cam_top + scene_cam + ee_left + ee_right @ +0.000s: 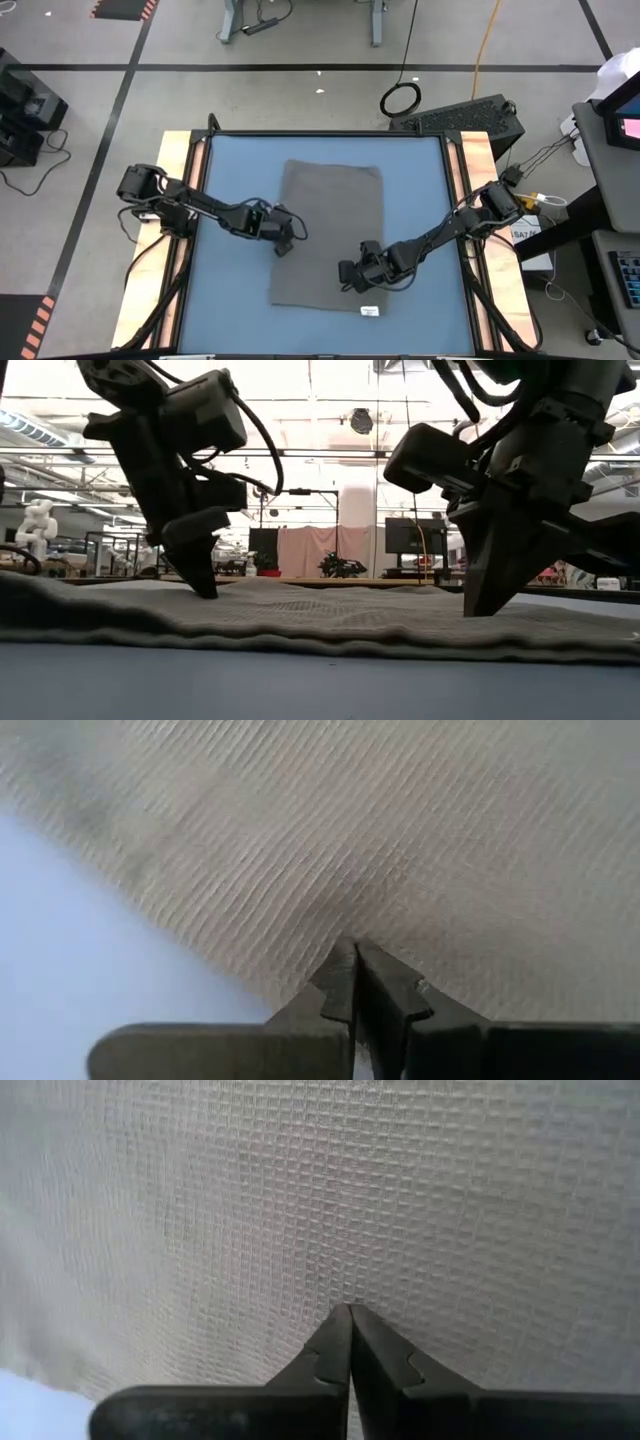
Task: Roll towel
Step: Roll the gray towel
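The grey-brown towel (332, 225) lies spread flat on the blue tabletop (230, 180), its long sides running from far to near. Its small white tag (369, 311) is at the near edge. My left gripper (285, 247) is shut, with its tips down on the towel just inside its left edge. My right gripper (348, 283) is shut, with its tips down on the towel near its near edge, left of the tag. In the low view the left gripper (205, 588) and the right gripper (478, 608) both stand on the cloth. My left gripper's shut fingertips (345, 960) rest on the towel's top surface just inside its left edge (250, 970), slanting down from the table's left. The cloth lies flat under them. My right gripper's shut fingertips (340, 1325) rest on the towel's top surface (350, 1270) near its near edge, slanting down from the table's right. The cloth lies flat on the table.
Bare blue tabletop shows on both sides of the towel (420, 200). Wooden rails (178, 160) run along the table's left and right sides. A black case (470, 118) and cables lie on the floor beyond the far edge.
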Controlling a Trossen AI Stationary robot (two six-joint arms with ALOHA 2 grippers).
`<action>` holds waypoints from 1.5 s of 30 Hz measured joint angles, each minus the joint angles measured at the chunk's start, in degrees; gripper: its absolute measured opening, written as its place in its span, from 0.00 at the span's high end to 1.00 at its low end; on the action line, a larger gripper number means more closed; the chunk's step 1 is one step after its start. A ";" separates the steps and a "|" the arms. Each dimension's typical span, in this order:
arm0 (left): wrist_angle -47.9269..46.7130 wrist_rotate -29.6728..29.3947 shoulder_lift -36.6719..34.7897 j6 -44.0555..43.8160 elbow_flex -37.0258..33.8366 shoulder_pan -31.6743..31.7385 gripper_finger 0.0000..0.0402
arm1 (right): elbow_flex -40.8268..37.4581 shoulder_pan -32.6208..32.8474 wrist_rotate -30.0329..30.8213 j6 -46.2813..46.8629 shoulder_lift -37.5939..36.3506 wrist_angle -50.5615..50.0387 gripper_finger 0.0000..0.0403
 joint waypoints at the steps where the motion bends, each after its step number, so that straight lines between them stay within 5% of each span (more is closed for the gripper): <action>1: -0.71 0.18 -0.86 0.90 -0.05 0.42 0.97 | 0.00 -0.01 0.07 -0.22 0.00 -0.14 1.00; 15: -7.30 3.98 -18.14 -1.46 1.63 2.82 0.97 | -0.03 -2.48 3.34 -10.92 -8.62 -6.69 1.00; 25: -8.07 13.92 -21.37 -7.35 1.67 -0.02 0.97 | 0.02 -3.64 2.06 -18.28 -20.18 -21.31 1.00; 34: -4.60 16.76 -26.30 5.26 1.77 0.18 0.97 | 0.06 -4.36 0.57 -15.69 -26.91 -23.72 0.98; 45: -3.92 16.66 -26.89 16.10 1.75 1.25 0.97 | 0.03 -3.16 3.70 -11.67 -23.76 -18.06 0.98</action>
